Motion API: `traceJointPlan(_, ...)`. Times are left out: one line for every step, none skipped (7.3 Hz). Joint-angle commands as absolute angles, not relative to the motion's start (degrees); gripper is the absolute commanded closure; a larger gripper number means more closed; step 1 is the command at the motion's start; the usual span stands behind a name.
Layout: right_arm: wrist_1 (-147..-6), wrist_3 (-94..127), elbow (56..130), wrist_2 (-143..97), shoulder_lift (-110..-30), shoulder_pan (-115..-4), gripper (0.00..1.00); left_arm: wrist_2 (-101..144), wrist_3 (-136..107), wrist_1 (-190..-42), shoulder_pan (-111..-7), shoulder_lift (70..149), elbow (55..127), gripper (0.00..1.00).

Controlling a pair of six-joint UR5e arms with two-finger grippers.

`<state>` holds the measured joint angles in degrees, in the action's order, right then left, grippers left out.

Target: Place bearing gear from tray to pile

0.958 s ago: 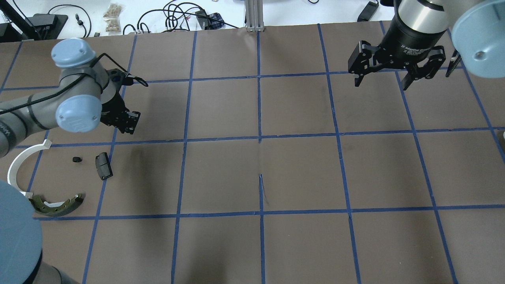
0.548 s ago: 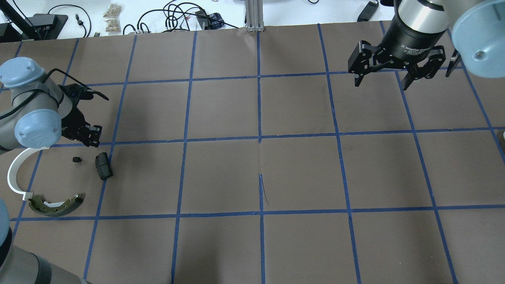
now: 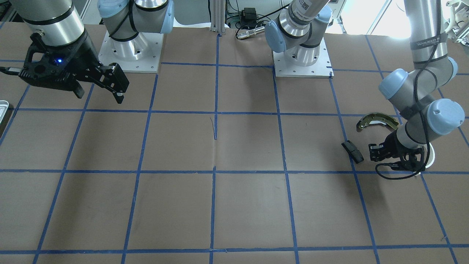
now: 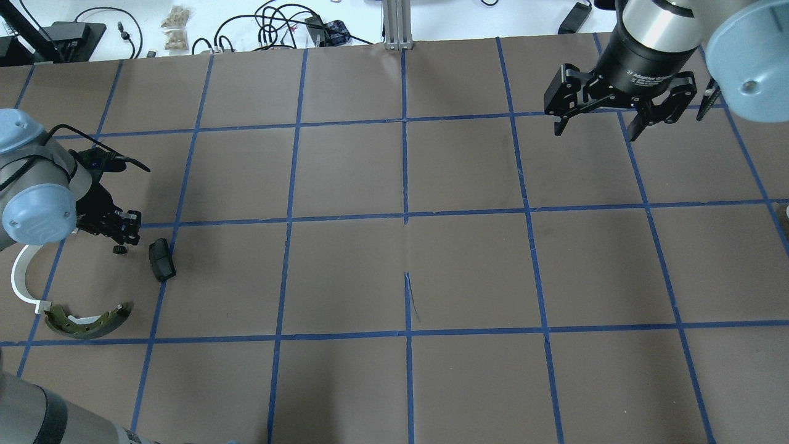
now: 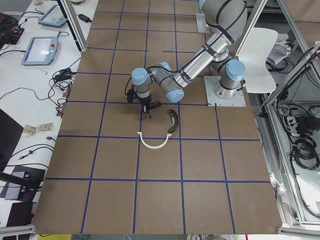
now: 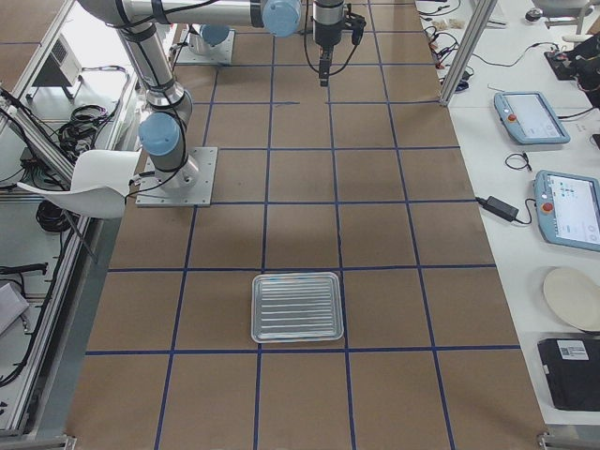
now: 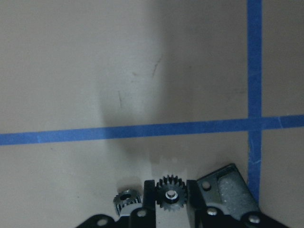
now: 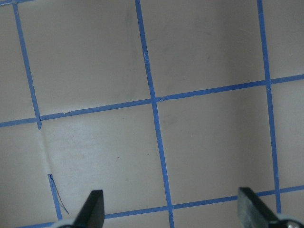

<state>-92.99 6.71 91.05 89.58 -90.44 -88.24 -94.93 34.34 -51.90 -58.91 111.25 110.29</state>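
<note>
Left gripper (image 4: 125,227) pinched small black toothed bearing gear (image 7: 170,194), low over pile (image 4: 92,327), between second small dark gear (image 7: 126,199) and black rectangular block (image 7: 227,189). Right gripper (image 4: 596,126) hung wide, empty. Release called for lowering right down, opening slowly, lest gear roll.

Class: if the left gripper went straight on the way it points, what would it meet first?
Likely the bare table paper, its held gear touching down between the loose gear and the black block; the height above the table is unclear.

Bearing gear (image 7: 171,195) is between another gear (image 7: 124,200) and the block (image 7: 224,189).
</note>
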Motion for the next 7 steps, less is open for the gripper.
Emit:
traceJointPlan(-93.0,6.7,91.1,89.6,-90.4,-88.2,0.0,-95.0,33.5,-53.0,-60.0,109.5,109.8,0.03)
traceJointPlan(-93.0,6.7,91.1,89.6,-90.4,-88.2,0.0,-94.2,33.4,-55.1,-62.0,107.4,109.0,0.0)
traceJointPlan(-93.0,6.8,91.1,89.6,-90.4,-88.2,0.0,-93.3,28.2,-60.5,-68.0,104.5,106.7,0.0)
traceJointPlan(-93.0,6.8,91.1,89.6,-90.4,-88.2,0.0,-93.2,16.9,-65.3,-75.3,102.8,102.6,0.0)
traceJointPlan(-93.0,6.8,91.1,89.6,-90.4,-88.2,0.0,-93.0,9.7,-70.0,-83.2,101.9,97.9,0.0)
traceJointPlan(-93.0,6.7,91.1,89.6,-90.4,-88.2,0.0,-92.9,1.7,-73.0,-89.6,102.7,93.1,0.0)
traceJointPlan(-93.0,6.7,91.1,89.6,-90.4,-88.2,0.0,-91.9,-3.1,-78.5,-93.8,102.6,89.1,0.0)
